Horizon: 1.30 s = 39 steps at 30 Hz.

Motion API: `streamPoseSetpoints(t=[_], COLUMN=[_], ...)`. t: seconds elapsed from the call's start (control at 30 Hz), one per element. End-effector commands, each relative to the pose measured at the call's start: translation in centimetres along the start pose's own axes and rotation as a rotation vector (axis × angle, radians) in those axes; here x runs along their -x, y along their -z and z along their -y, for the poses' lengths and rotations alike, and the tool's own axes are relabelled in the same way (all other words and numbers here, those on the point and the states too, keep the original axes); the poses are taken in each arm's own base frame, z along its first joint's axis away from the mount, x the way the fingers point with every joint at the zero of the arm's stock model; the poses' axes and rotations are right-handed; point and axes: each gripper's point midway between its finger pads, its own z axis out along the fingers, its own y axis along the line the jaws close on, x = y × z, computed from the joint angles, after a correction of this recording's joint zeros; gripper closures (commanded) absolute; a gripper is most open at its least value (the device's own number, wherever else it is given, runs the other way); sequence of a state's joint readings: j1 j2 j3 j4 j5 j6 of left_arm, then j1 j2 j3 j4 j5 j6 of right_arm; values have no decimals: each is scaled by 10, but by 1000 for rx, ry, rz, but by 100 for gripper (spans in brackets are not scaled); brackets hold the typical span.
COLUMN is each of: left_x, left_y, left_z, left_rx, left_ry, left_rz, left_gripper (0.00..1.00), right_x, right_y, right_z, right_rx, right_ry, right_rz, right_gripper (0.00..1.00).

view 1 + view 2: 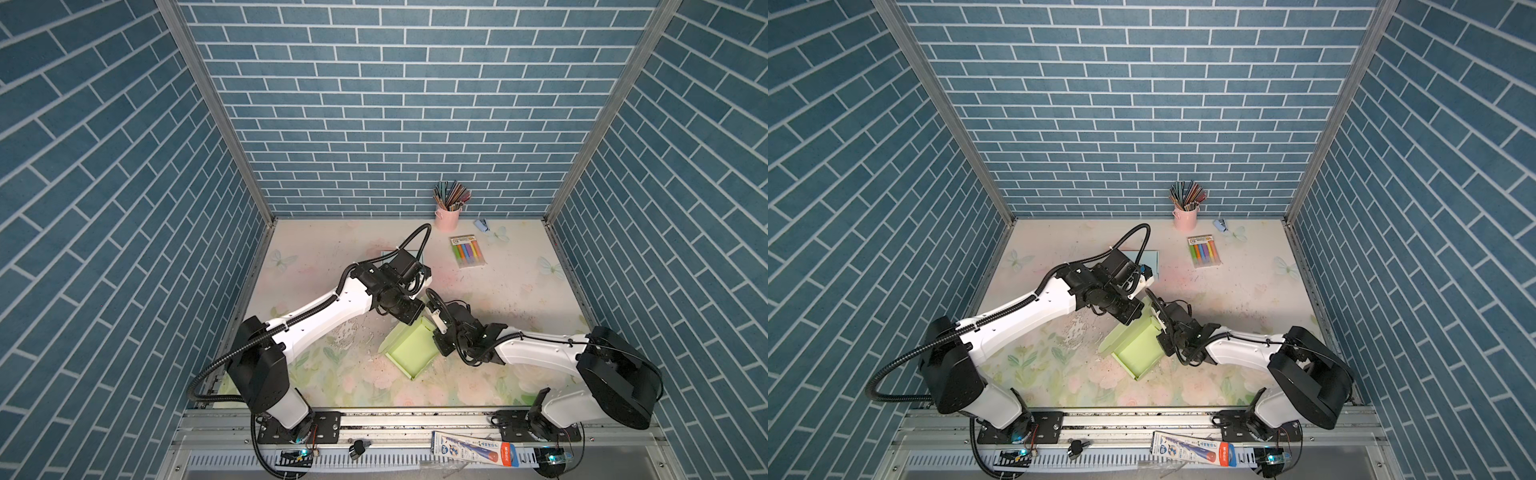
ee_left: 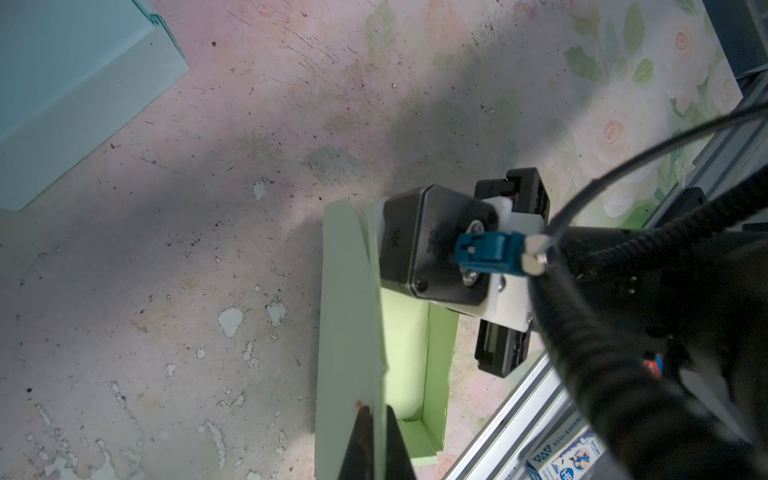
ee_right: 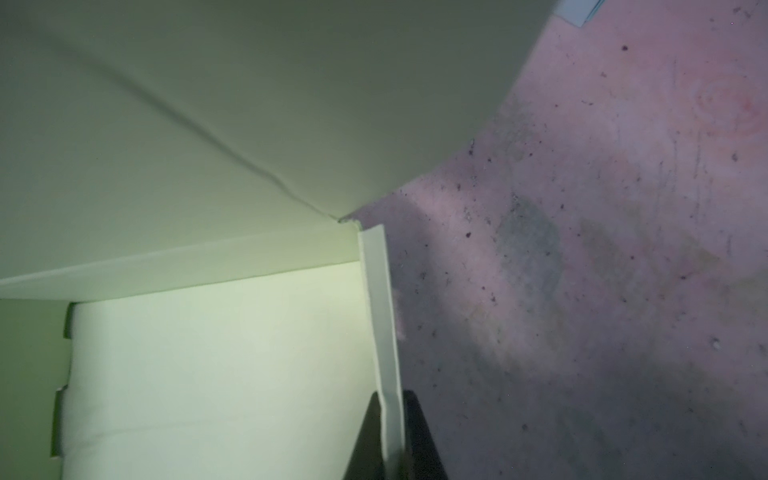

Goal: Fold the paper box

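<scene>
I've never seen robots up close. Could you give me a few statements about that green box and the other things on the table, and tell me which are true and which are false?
1. The left gripper and the right gripper each pinch a side panel of the green paper box. True.
2. The green paper box is closed on top. False: it is open, and its inside floor shows.
3. The pink cup of coloured pencils lies tipped over. False: it stands upright by the back wall.
4. The marker pack lies flat on the table, apart from the box. True.
</scene>
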<state>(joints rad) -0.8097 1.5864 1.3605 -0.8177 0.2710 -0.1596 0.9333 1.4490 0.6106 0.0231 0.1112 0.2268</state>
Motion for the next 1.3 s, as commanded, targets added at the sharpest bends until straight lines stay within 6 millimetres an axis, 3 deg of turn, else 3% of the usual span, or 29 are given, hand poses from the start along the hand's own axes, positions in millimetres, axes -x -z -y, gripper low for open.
streamPoseSetpoints(t=[0.0, 0.2, 0.53, 0.73, 1.07, 1.27], left_x=[-6, -7, -11, -10, -12, -13], left_y=[-4, -6, -9, -9, -10, -9], left_z=[-5, -10, -11, -4, 4, 8], left_rx=[17, 42, 54, 35, 20, 3], left_ry=[-16, -21, -38, -48, -64, -69], left_rz=[-32, -37, -49, -40, -32, -24], left_gripper=[100, 100, 100, 100, 100, 100], right_x=[-29, -29, -12, 7, 6, 17], right_y=[-5, -1, 13, 25, 12, 12], right_z=[12, 11, 7, 6, 8, -3], right_rx=[-87, -89, -59, -47, 25, 162], right_ry=[15, -8, -43, -104, -167, -204], right_rz=[-103, -81, 20, 94, 57, 72], right_gripper=[89, 83, 75, 76, 76, 69])
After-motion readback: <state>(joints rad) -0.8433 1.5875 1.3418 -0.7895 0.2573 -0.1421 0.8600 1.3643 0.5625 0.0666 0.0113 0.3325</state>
